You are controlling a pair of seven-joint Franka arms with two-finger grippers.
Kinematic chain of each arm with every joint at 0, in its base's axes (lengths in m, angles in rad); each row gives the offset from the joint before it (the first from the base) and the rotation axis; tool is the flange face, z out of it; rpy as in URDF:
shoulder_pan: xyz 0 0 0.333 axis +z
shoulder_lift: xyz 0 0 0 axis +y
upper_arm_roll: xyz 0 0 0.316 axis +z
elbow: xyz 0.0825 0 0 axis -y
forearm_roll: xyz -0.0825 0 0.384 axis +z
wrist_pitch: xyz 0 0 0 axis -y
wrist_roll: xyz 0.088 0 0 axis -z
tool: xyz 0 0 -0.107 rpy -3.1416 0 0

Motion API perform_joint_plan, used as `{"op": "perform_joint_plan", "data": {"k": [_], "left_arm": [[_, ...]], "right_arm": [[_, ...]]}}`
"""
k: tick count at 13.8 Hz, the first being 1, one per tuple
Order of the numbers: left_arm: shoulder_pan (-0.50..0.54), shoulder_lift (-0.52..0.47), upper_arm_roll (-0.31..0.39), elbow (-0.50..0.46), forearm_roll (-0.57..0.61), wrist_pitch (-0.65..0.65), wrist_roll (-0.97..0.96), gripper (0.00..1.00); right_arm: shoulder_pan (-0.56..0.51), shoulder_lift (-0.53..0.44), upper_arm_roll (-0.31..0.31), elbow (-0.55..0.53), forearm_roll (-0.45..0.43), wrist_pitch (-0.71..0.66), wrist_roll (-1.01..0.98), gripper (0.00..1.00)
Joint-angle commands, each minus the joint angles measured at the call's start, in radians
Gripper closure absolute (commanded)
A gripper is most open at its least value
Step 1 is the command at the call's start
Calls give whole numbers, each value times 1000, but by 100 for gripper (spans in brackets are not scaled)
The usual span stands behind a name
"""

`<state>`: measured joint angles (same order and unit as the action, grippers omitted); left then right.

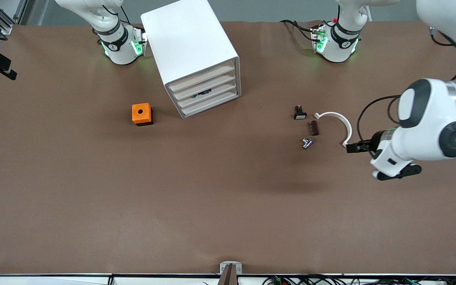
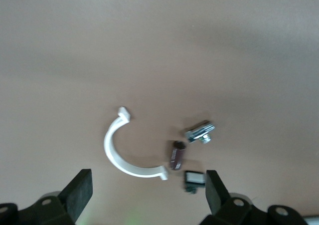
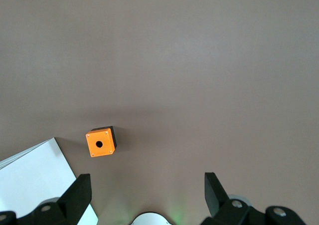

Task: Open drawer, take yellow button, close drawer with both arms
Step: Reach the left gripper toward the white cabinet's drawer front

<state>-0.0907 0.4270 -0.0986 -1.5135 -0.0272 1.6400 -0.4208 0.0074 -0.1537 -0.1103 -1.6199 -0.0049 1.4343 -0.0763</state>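
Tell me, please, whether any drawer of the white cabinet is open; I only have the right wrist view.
Observer: No. In the front view, all four drawers of the cabinet sit pushed in.
Operator: My right tool is open high up, away from the orange cube. Where is the left tool?
Observer: The left tool hangs open over the table, at one end of a white curved clip.

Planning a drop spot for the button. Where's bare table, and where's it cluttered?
Bare: the wide strip of table nearer the front camera than the orange cube, and the stretch between the drawer unit and the small parts. Crowded: white clip, black part, brown piece, bolt, left gripper beside them.
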Motion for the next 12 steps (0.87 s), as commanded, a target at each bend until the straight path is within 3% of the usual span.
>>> {"op": "perform_joint_plan", "data": {"k": [1, 3, 6, 9, 12], "left_arm": [[-84, 65, 5, 84, 6, -22, -201, 0], [-135, 87, 4, 85, -5, -25, -329, 0], [-208, 136, 8, 96, -117, -72, -560, 0], [-260, 203, 8, 177, -203, -104, -807, 0], [-271, 246, 3, 200, -327, -104, -991, 0]], "right_arm": [[-14, -7, 6, -6, 17, 11, 3, 0], [-15, -7, 6, -6, 17, 11, 3, 0], [-15, -7, 6, -6, 17, 11, 1, 0], [-17, -7, 4, -6, 17, 9, 0, 0], [-17, -7, 4, -6, 17, 9, 0, 0]]}}
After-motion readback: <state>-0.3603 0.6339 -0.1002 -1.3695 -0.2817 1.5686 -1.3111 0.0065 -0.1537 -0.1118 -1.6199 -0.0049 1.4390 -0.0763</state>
